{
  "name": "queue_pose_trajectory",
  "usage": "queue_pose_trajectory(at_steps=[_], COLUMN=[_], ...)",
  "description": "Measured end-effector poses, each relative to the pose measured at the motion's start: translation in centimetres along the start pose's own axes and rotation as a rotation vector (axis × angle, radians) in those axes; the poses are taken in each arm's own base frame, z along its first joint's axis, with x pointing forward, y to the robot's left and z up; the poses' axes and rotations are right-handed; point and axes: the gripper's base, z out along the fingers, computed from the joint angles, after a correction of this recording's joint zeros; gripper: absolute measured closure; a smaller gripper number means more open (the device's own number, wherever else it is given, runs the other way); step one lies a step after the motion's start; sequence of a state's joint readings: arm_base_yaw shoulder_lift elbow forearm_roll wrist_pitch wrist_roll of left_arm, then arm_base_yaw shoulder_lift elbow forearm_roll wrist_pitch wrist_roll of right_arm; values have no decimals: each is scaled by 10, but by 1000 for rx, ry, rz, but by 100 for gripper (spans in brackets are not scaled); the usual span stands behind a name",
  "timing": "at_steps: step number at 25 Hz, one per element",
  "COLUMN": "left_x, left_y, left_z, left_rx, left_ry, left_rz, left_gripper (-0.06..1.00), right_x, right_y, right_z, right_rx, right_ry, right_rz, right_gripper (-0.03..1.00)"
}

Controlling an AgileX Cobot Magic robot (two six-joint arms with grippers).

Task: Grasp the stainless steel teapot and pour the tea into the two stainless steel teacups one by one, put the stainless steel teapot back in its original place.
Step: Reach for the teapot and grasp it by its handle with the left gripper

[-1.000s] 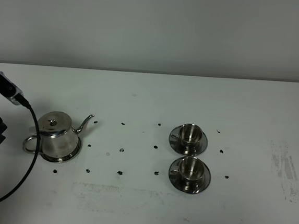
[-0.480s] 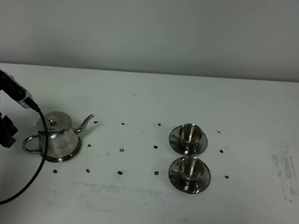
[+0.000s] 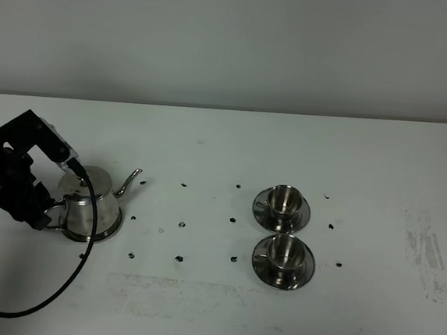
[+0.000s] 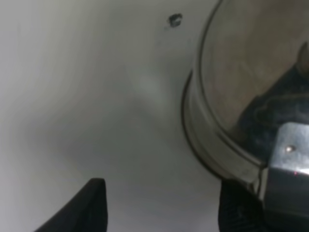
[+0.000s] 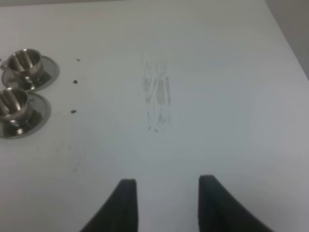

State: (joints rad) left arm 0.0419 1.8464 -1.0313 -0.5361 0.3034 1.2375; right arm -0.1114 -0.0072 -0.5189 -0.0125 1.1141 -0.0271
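Exterior high: left gripper (image 3: 41,213) beside the stainless steel teapot (image 3: 99,204), handle side;
Left wrist: jaws spread, nothing gripped;
Right wrist: right gripper (image 5: 166,205) parted, empty

One stainless steel teapot (image 3: 99,204) stands on the single desk (image 3: 380,165). There are two stainless steel teacups (image 3: 284,198) (image 3: 285,250) and two saucers (image 3: 304,214) (image 3: 265,270), one under each cup. The high view shows one arm (image 3: 11,176) and one black cable (image 3: 73,272). The wrist views show two claws, the left claw (image 4: 161,208) and the right claw (image 5: 166,198), each with two fingers (image 5: 126,203). Roughly a dozen small dark marks (image 3: 182,224) dot the desk, plus two scuffed patches (image 3: 427,252).
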Motion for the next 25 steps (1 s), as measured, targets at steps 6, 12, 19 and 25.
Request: queue_pose_trajectory(at_steps=[6,12,19,25], left_x=[-2,-2,0,1], left_y=[-6,-10,-15,-18], left_z=[1,1,0,0], left_rx=[27,69,126,153], left_ry=[5,19,38,50], left_rz=[12,14,28,37], left_gripper=[42,42,42,42], right_x=[0,0,0,0], right_y=[0,0,0,0], right_z=[0,0,0,0], right_rx=[0,0,0,-1], right_ry=[0,0,0,0], right_rz=[0,0,0,1], right_gripper=[68,68,68,68])
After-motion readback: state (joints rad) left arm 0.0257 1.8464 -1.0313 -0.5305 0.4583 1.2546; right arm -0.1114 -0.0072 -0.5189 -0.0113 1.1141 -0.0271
